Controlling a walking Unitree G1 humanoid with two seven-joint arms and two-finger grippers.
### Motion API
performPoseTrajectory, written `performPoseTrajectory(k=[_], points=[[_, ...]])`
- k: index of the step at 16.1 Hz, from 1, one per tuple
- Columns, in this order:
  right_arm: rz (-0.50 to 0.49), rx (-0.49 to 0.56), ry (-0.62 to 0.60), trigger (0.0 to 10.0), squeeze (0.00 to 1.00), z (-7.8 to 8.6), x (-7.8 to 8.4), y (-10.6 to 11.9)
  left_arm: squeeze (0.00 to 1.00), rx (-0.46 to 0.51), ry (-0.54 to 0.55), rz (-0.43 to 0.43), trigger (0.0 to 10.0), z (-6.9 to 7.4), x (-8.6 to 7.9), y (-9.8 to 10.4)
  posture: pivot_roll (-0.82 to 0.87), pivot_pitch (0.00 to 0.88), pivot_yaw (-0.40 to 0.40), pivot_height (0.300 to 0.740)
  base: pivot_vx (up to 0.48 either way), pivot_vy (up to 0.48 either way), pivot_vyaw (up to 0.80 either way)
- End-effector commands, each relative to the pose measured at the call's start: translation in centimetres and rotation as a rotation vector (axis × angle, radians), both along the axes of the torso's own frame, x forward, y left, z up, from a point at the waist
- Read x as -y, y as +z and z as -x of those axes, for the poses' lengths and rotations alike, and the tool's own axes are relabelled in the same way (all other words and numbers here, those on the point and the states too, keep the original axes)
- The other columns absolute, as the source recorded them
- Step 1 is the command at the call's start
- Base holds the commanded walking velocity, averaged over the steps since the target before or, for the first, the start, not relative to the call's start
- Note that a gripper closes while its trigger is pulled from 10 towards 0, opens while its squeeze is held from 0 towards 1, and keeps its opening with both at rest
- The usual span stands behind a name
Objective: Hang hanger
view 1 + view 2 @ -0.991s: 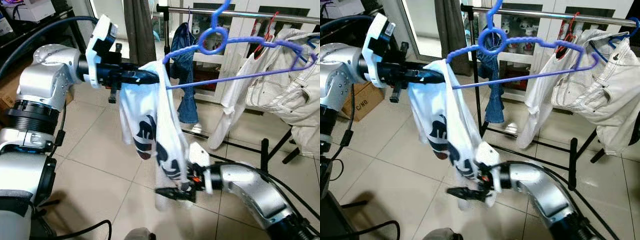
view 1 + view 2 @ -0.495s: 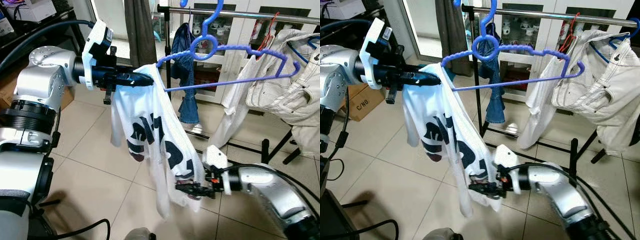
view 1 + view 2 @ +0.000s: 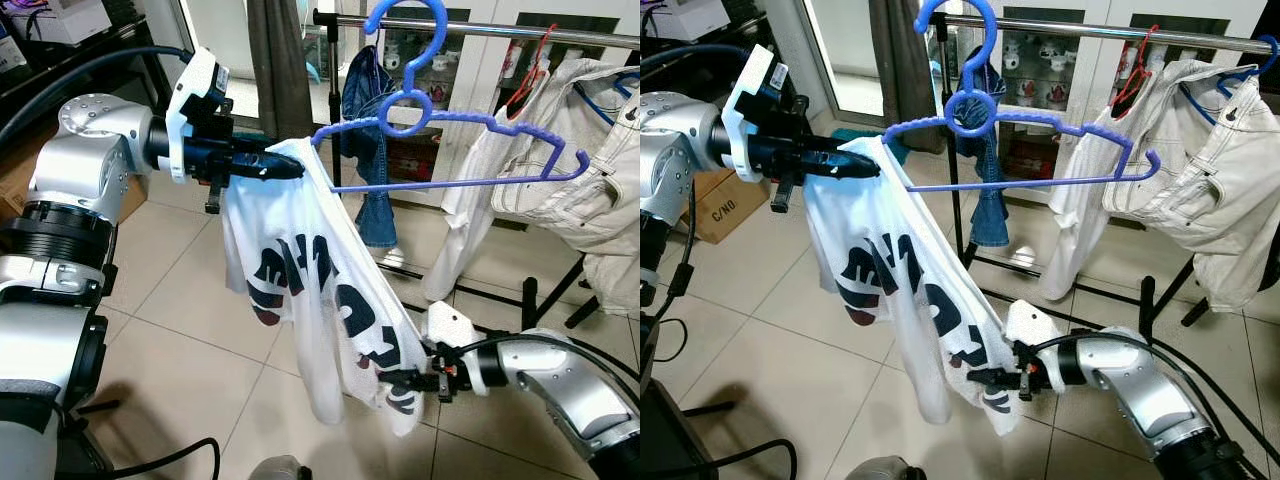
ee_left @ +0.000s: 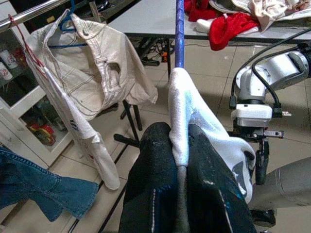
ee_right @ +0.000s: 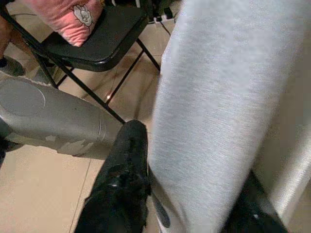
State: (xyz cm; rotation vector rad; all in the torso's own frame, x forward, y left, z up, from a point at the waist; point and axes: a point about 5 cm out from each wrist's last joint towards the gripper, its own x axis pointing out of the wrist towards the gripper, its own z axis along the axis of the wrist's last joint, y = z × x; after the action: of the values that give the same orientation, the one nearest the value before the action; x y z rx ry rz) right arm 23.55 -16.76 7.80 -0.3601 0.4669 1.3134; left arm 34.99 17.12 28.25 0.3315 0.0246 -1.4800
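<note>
Tiled floor [image 3: 190, 290] and clothes rail [image 3: 500, 28] behind: left pincer [image 3: 285, 166] clenched on purple hanger [image 3: 450, 140] and white shirt [image 3: 320, 310], right pincer [image 3: 395, 380] grasping the shirt's other shoulder; hanging step underway, hanger's free end next needs to go into that shoulder.

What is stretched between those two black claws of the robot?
A white T-shirt with dark print, seen in both eye views, runs from the left gripper down to the right gripper.

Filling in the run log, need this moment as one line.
left gripper: shut on white shirt and purple hanger end | right gripper: shut on shirt's other shoulder | hook below rail, not yet hung
</note>
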Motion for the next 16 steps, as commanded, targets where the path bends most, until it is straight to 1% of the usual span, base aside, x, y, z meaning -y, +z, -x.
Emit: performPoseTrajectory(k=[1,6,10,11,13,14,15,16], points=[[0.032,-0.035,-0.017,0.0,0.00,0.3,1.0,-0.6,0.00,0.047,0.032,-0.001,0.0,0.1,-1.1,0.9,0.16,0.021,0.109,0.740,0.000,0.000,0.00],[0.031,-0.036,-0.039,0.0,0.00,0.0,1.9,-0.1,0.00,0.039,0.032,-0.074,0.0,0.4,-1.5,-0.3,0.15,0.020,0.114,0.740,0.000,0.000,0.00],[0.079,-0.036,-0.076,0.0,0.00,0.0,3.4,-0.2,0.00,0.023,0.052,-0.088,0.0,0.8,-2.4,-1.1,0.15,0.013,0.111,0.740,0.000,0.000,0.00],[0.101,-0.025,-0.104,0.0,0.00,-0.2,4.1,-0.1,0.00,0.021,0.062,-0.093,0.0,0.9,-2.7,-1.4,0.15,0.010,0.110,0.740,0.000,0.000,0.00],[0.104,0.009,-0.170,0.0,0.00,-0.9,4.9,0.3,0.00,0.013,0.071,-0.110,0.0,1.4,-3.2,-1.9,0.15,0.006,0.111,0.740,0.000,0.000,0.00],[0.117,0.064,-0.240,0.0,0.00,-1.8,5.6,0.7,0.00,0.004,0.072,-0.119,0.0,1.9,-3.6,-2.2,0.15,0.002,0.109,0.740,0.000,0.000,0.00],[0.120,0.082,-0.270,0.0,0.00,-2.2,5.9,0.8,0.00,0.001,0.073,-0.121,0.0,2.1,-3.7,-2.3,0.15,0.002,0.109,0.740,0.000,0.000,0.00],[0.136,0.158,-0.339,0.0,0.00,-3.2,6.5,1.2,0.00,-0.005,0.079,-0.111,0.0,2.6,-3.8,-2.4,0.15,0.000,0.108,0.740,0.000,0.000,0.00]])
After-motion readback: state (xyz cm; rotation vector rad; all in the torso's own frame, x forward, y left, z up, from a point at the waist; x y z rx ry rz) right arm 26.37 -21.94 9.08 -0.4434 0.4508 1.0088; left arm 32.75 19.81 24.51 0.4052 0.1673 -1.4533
